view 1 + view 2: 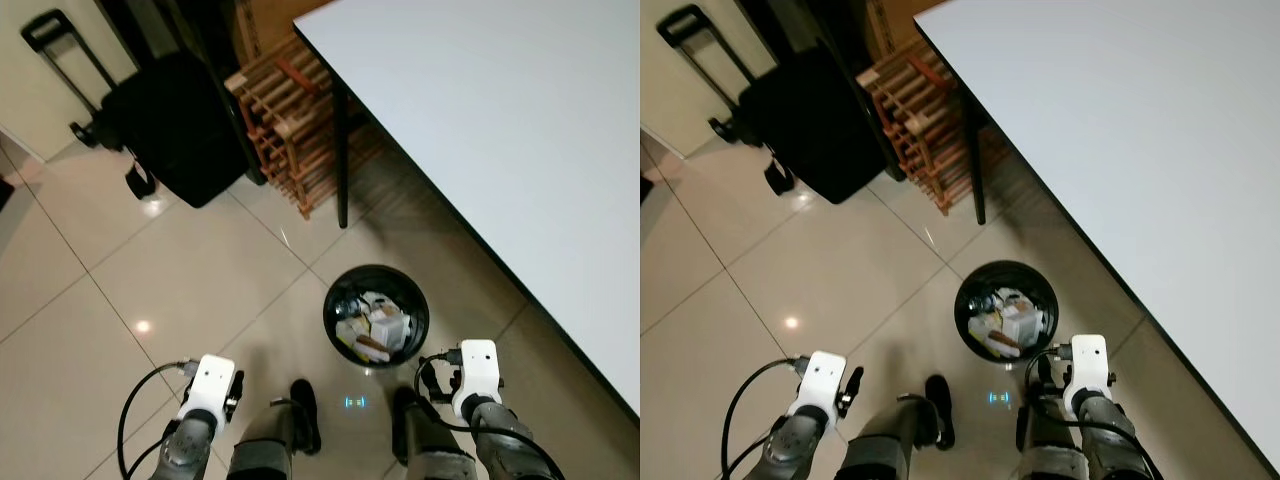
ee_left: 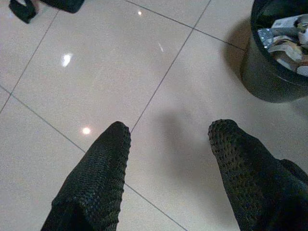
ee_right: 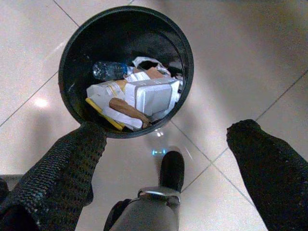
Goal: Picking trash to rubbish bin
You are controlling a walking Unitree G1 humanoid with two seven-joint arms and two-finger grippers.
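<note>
The tabletop (image 1: 500, 130) runs off the top and right edges, so most of it is cut off. The white table hides part of the wooden rack (image 1: 290, 120). Down in the rubbish bin (image 3: 72, 103) the trash (image 3: 139, 98) is a jumbled heap with the lower pieces buried. Both arms are clipped by the bottom edge.

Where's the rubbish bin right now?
In the head views the black rubbish bin stands on the tiled floor just ahead of the robot's feet, slightly towards its right, near the white table and its black leg.
</note>
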